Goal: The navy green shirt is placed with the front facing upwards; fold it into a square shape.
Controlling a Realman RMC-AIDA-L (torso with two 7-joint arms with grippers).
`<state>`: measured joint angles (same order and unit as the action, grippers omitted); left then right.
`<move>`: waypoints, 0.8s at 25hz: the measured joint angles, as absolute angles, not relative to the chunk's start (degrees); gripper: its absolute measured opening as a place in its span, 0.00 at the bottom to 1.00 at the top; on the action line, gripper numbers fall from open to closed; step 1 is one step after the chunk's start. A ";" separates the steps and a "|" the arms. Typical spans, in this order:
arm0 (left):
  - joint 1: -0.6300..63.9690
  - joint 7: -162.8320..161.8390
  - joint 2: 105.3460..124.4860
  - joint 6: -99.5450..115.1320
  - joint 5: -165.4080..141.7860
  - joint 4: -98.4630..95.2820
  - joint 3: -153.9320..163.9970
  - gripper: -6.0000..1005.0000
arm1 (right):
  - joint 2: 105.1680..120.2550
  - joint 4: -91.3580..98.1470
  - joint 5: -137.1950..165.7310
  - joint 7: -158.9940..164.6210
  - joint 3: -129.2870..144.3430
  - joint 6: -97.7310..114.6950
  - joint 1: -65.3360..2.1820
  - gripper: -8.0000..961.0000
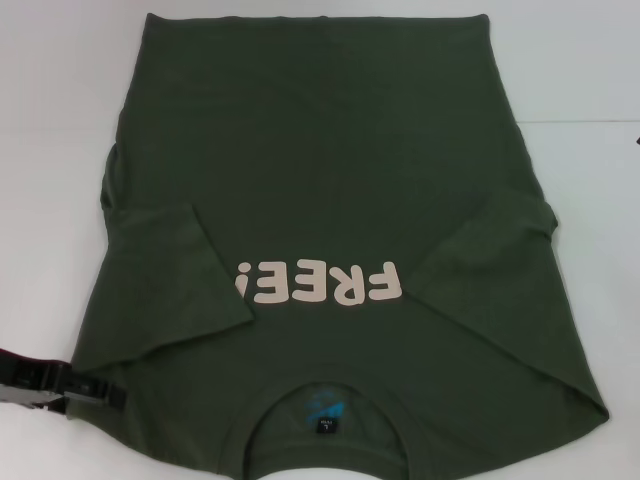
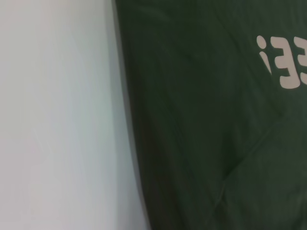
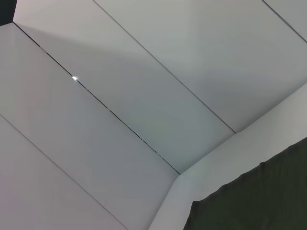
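Fingers of left gripper (image 1: 100, 392): dark, low at near-left corner of shirt by the shoulder seam, tips touching or just beside the cloth edge; gap betw. them hidden, so can't tell if spread, narrow or pinching fabric. Right gripper: not seen in head view; its wrist cam faces wall panels plus a far strip of green cloth, so prob. parked off to the right, fingers' state unknown.

Largest first. White worktop (image 1: 50, 120): carries everything, bare on both sides of garment. Navy green shirt (image 1: 330, 140): spread flat across centre, front up, hem at far edge, collar at near edge toward robot. Both sleeves already turned inward onto the body, left sleeve (image 1: 175, 280) and right sleeve (image 1: 500, 250) lying as diagonal flaps, so outline roughly a tall trapezoid. "FREE!" lettering (image 1: 322, 283): pale, reads upside down from head cam, sits betw. the two sleeve flaps. Collar tag (image 1: 327, 424): small, dark, just under the blue print inside neckline.

Judged step: taking hold of near-left shoulder corner for next fold, likely lengthwise. To do well: pinch both layers right at the corner, not sleeve flap alone; lift only enough to clear; carry straight so edge lands parallel; keep sleeves tucked; match w/ right side for an even square.
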<state>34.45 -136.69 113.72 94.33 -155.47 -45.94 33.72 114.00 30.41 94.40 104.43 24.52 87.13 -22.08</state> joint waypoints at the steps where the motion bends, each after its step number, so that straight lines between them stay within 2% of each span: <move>1: 34.60 -136.89 113.74 94.51 -155.50 -45.62 32.93 0.85 | 114.00 30.41 94.40 104.43 24.53 87.17 -22.07 0.97; 20: 35.55 -139.05 113.97 93.29 -154.70 -43.29 31.73 0.83 | 114.07 30.41 94.49 104.32 25.15 87.13 -22.15 0.97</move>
